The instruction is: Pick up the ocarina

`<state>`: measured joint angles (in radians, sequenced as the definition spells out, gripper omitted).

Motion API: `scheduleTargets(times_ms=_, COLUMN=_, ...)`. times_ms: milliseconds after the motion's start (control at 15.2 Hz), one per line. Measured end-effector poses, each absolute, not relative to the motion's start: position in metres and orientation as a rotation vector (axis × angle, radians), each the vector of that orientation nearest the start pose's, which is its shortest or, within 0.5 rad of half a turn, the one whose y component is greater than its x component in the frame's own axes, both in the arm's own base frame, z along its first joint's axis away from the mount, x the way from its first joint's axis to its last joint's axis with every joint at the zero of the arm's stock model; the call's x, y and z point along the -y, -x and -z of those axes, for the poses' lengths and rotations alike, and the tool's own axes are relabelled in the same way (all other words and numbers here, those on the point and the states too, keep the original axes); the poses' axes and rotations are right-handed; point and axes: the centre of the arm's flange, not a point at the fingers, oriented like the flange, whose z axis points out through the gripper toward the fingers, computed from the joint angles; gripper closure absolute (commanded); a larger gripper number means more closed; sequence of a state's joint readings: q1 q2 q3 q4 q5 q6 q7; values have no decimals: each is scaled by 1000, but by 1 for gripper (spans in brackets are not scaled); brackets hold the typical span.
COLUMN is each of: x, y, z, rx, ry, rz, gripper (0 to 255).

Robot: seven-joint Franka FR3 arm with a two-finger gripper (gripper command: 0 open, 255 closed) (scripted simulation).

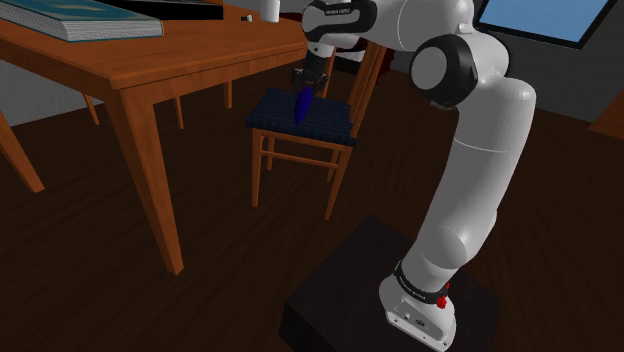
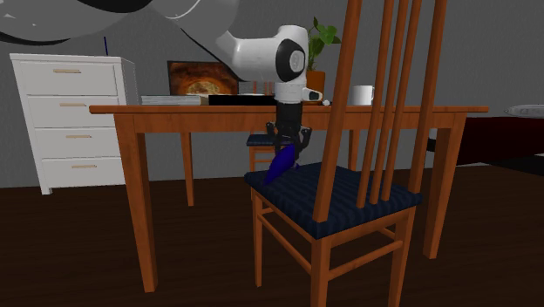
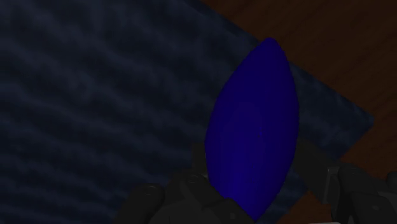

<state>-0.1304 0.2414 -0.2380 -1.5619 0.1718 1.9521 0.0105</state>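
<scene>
Blue ocarina [image 3: 254, 121] is squeezed tight in my gripper [image 3: 254, 167]. Its bottom end hides there, over the dark chair seat [image 3: 95, 95].

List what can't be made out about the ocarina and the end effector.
- Wrist view: the end effector, shut on the ocarina, is cut off by the bottom edge.
- Shoulder view: ocarina's surface detail too small.
- Second exterior view: whether its tip touches the chair seat, too small.

In the shoulder view I've got the chair [image 1: 282, 110] at approx 11 o'clock of the stand [image 1: 340, 290], and the table [image 1: 200, 50] at the chair's 9, w/ a book [image 1: 90, 18] on top. The ocarina [image 1: 303, 103] is over the chair's seat, btwn the fingers of the gripper [image 1: 309, 88], which is at its 12.
</scene>
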Motion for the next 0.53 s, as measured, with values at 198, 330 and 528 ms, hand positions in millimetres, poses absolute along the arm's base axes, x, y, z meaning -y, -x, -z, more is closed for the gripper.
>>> scheduleTargets(times_ms=198, x=211, y=-616, z=-539, rx=-635, ry=2985, rz=264, gripper=255)
scheduleTargets(times_ms=330, x=211, y=-616, z=-550, rx=-635, ry=2984, rz=265, gripper=255)
scheduleTargets(times_ms=528, x=210, y=-615, z=-565, rx=-635, ry=2985, rz=264, gripper=255)
